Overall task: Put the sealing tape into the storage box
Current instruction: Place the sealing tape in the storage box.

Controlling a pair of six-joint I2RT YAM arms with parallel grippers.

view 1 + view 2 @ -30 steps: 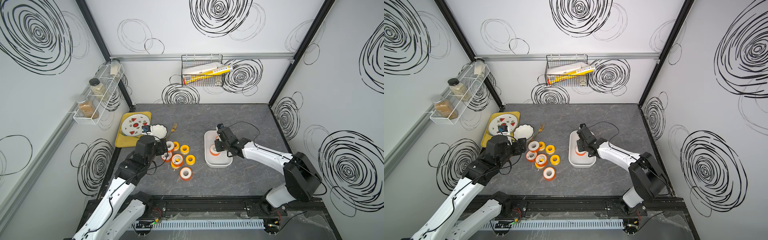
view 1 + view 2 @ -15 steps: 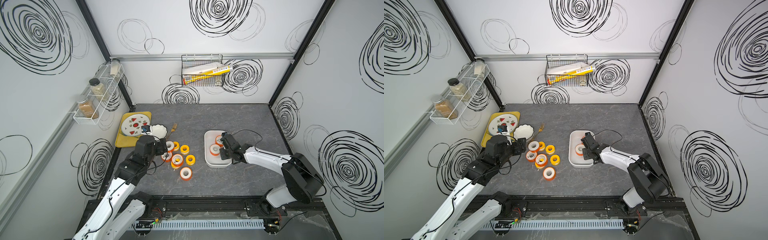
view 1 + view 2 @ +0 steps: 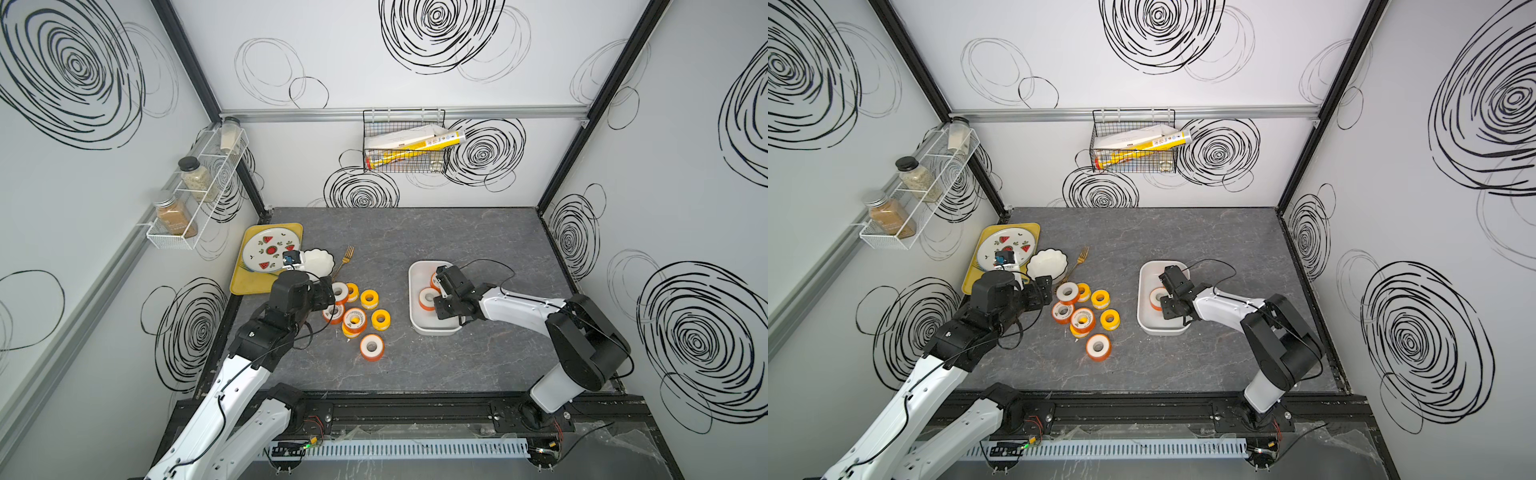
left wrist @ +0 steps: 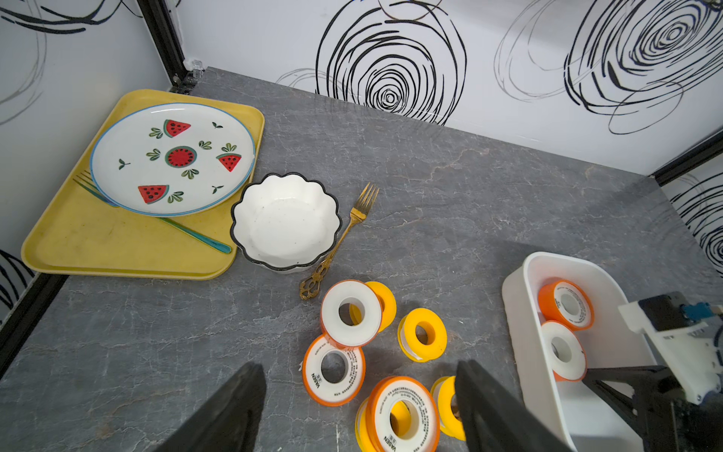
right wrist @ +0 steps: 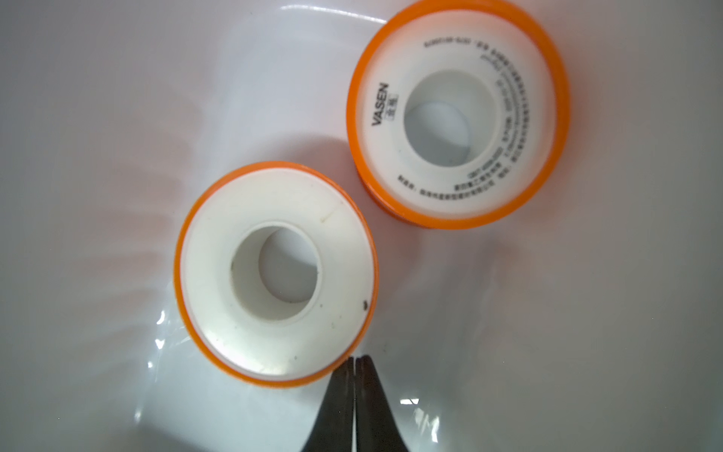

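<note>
Several orange and yellow sealing tape spools (image 3: pixel 354 318) (image 3: pixel 1082 320) (image 4: pixel 333 368) lie clustered on the grey table, left of centre. My left gripper (image 3: pixel 326 293) (image 4: pixel 360 371) hangs open at the cluster's left side, with nothing between its fingers. The white storage box (image 3: pixel 436 330) (image 3: pixel 1144 270) (image 4: pixel 516 297) holds two orange spools lying flat, a plain one (image 5: pixel 276 274) (image 3: pixel 428 298) and a printed one (image 5: pixel 455 113) (image 4: pixel 566 305). My right gripper (image 5: pixel 355 358) (image 3: pixel 441 297) is inside the box, shut and empty, its tips at the plain spool's rim.
A yellow tray (image 3: pixel 245 286) with a watermelon plate (image 4: pixel 172 156) and a teal utensil sits at the far left. A white scalloped bowl (image 4: pixel 285 223) and a gold fork (image 4: pixel 344 238) lie just behind the spools. A spice rack and a wire basket hang on the walls.
My right gripper has closed and drawn back toward the front inside the box, uncovering the second spool. The left arm and the table spools have not moved.
</note>
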